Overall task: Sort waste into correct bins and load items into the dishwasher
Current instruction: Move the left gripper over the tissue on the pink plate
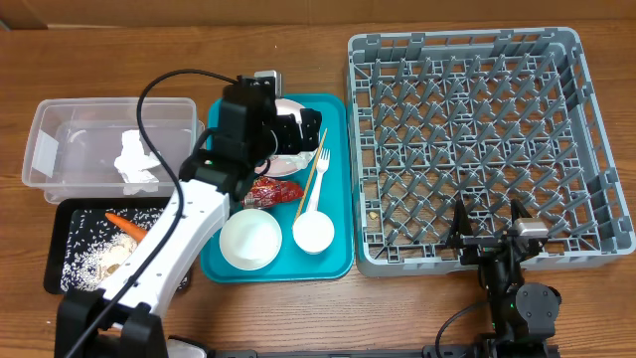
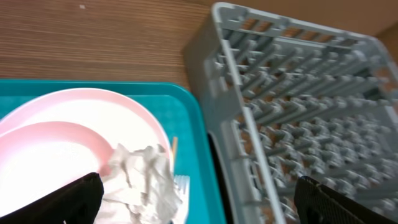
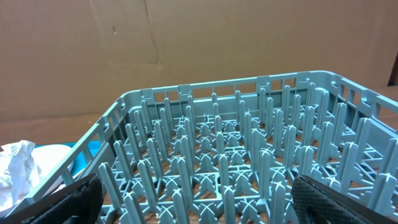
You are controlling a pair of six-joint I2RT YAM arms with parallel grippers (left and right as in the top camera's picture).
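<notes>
My left gripper (image 1: 298, 134) is open above the pale pink plate (image 2: 62, 137) at the back of the teal tray (image 2: 193, 124). A crumpled white napkin (image 2: 143, 180) lies on the plate between the fingers (image 2: 199, 205). The red wrapper (image 1: 270, 191), white fork (image 1: 320, 174), chopstick (image 1: 310, 181), a white bowl (image 1: 250, 239) and the small white cup (image 1: 313, 234) sit on the tray. The grey dish rack (image 1: 477, 139) holds nothing. My right gripper (image 1: 487, 224) is open and empty at the rack's front edge (image 3: 236, 143).
The clear tub (image 1: 60, 139) at the left holds a napkin (image 1: 134, 164). The black tray (image 1: 70, 268) in front of it holds the carrot (image 1: 126, 224) and beige crumbs (image 1: 104, 261). My left arm crosses over the black tray.
</notes>
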